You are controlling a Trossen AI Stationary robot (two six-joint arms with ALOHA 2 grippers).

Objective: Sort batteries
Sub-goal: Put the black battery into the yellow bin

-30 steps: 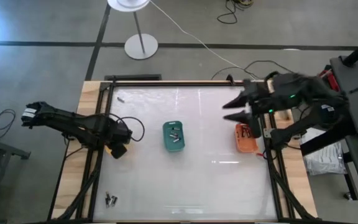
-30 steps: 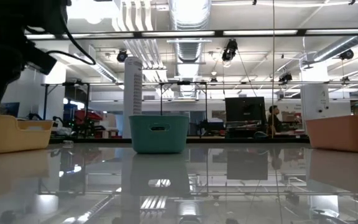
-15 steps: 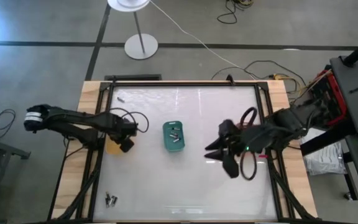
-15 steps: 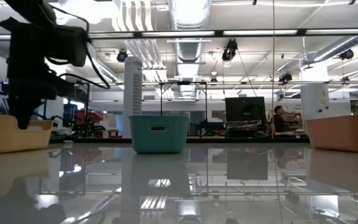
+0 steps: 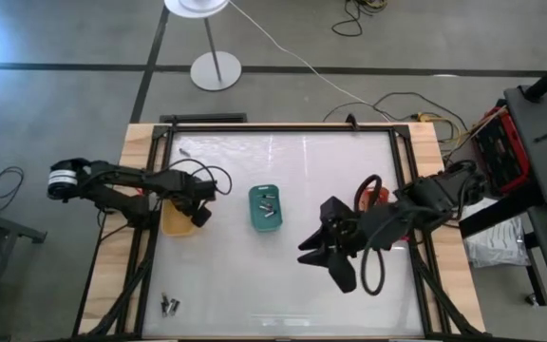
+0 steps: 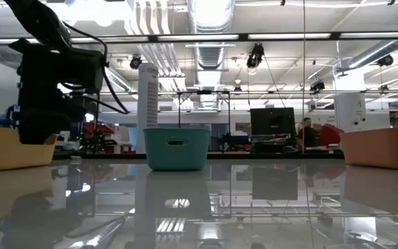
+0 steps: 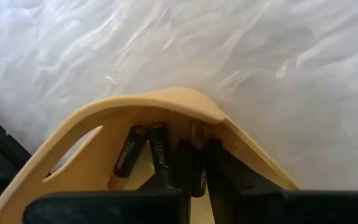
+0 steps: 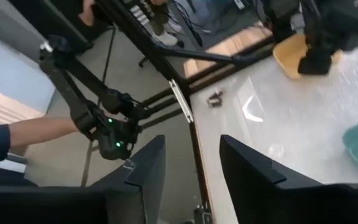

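The left gripper (image 5: 198,215), its fingers together, dips into the yellow tray (image 5: 172,222) near the table's (image 5: 283,285) left edge, where dark batteries (image 7: 143,156) lie. More batteries (image 5: 268,206) sit in the teal tray (image 5: 265,208) at the centre, and a few (image 5: 169,304) lie by the front-left corner. The right gripper (image 5: 323,258), fingers apart and empty, hovers right of centre beside the orange tray (image 5: 376,198).

One camera looks straight down on the counter (image 5: 283,275), another level across it; both share the teal tray (image 5: 266,209).
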